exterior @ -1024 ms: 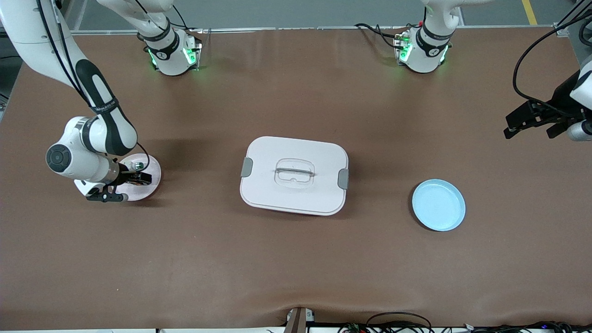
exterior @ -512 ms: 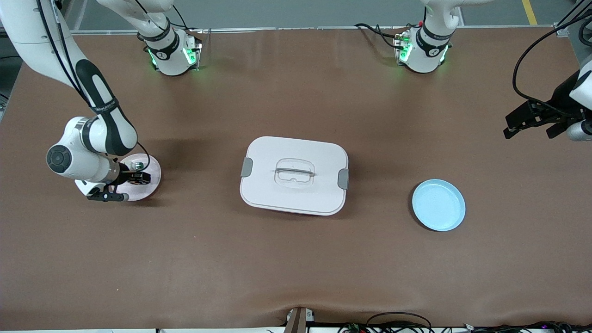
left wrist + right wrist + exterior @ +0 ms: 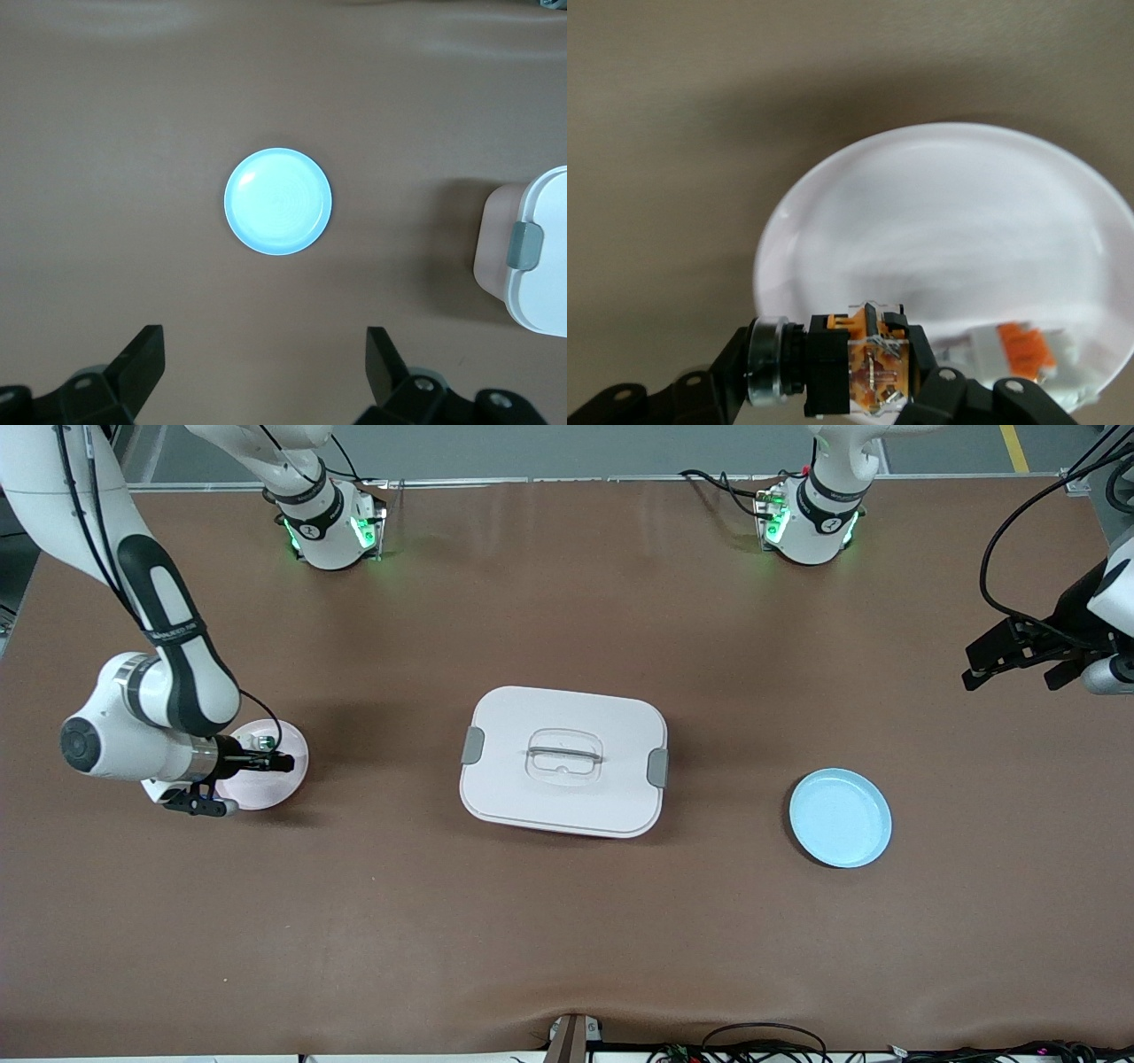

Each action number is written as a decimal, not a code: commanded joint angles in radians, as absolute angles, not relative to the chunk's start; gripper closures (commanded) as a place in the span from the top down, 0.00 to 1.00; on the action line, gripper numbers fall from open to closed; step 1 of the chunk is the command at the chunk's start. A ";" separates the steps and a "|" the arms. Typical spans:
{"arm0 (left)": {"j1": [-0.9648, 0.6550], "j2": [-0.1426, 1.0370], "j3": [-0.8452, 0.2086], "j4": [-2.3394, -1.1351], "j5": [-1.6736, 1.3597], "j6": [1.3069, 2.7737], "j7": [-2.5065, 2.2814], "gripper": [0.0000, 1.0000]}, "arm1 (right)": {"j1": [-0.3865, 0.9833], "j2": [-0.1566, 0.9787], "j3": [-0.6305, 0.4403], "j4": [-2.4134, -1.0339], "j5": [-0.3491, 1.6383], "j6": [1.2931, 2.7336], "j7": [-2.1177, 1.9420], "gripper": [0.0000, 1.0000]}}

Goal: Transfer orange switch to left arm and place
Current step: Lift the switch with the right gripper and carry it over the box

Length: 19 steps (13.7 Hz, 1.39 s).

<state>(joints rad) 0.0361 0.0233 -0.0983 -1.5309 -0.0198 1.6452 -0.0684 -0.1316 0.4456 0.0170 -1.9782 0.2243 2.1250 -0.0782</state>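
Front view: the right end effector (image 3: 266, 762) is over the pink plate (image 3: 288, 775) at the right arm's end of the worktop (image 3: 567, 921). The box (image 3: 563, 762) sits in the middle, and the blue plate (image 3: 840, 817) lies toward the left arm's end. The left end effector (image 3: 1014, 655) waits above that end, its fingers spread.

Left wrist view: the spread fingers (image 3: 142, 363) frame the blue plate (image 3: 277, 201), with a box (image 3: 540, 257) corner at the edge.

Right wrist view: the right end effector (image 3: 833, 372) pinches the orange switch (image 3: 850, 359) above the pink plate (image 3: 939, 221). A second small switch (image 3: 1028, 350) lies on the plate.
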 commanded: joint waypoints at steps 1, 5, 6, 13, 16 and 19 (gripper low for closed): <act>0.034 0.011 -0.100 -1.531 -0.012 1.635 -0.069 1.00 | -0.121 0.417 0.029 -1.919 0.290 1.999 0.016 0.00; 0.031 0.006 -0.100 -1.529 -0.014 1.632 -0.069 1.00 | -0.031 0.384 0.031 -1.901 0.399 1.957 0.233 0.00; 0.029 0.006 -0.101 -1.523 -0.015 1.632 -0.068 1.00 | -0.005 0.377 0.031 -1.893 0.425 1.950 0.291 0.00; 0.029 0.000 -0.129 -1.497 -0.104 1.603 -0.067 1.00 | 0.205 0.373 0.031 -1.726 0.532 1.887 0.771 0.00; 0.029 0.000 -0.135 -1.494 -0.168 1.595 -0.067 1.00 | 0.290 0.380 0.031 -1.651 0.570 1.891 0.952 0.00; 0.029 0.000 -0.167 -1.494 -0.221 1.595 -0.071 1.00 | 0.362 0.394 0.029 -1.574 0.643 1.901 1.087 0.00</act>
<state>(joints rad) 0.0253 0.0094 -0.1410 -1.5000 -0.1943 1.6118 -0.0692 0.3261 0.3739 0.0416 -1.6377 0.6075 1.9108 1.0050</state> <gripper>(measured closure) 0.000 0.278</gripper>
